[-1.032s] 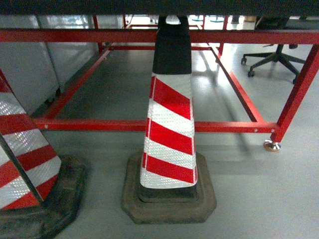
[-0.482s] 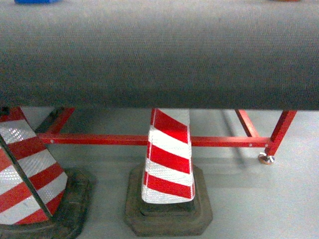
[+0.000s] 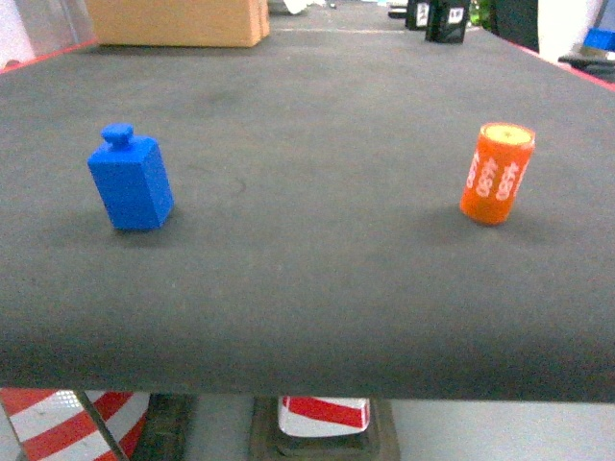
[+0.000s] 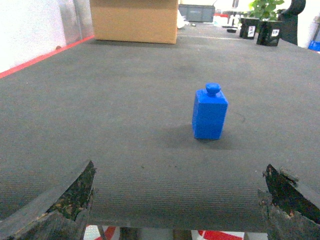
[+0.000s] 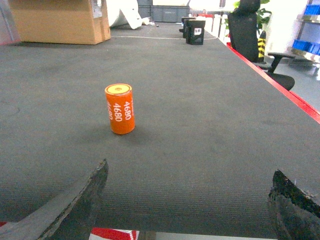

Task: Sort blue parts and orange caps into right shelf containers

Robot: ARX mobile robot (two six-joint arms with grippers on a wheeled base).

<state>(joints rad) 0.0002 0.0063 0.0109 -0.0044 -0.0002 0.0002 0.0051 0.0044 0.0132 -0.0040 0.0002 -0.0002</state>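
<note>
Dark table [image 3: 307, 288], orange cap [image 3: 496, 174] (printed "4680")

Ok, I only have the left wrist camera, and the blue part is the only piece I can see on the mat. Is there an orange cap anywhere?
Observer: Yes. The orange cap stands upright on the black mat, to the right of the blue part in the head view.
Operator: Where is the right gripper relative to it?
Observer: The right gripper is open at the mat's near edge. The cap sits ahead of it, left of the gap's centre, touching neither finger.
Operator: Anything under the table?
Observer: A red-and-white traffic cone shows below the near edge.
</note>
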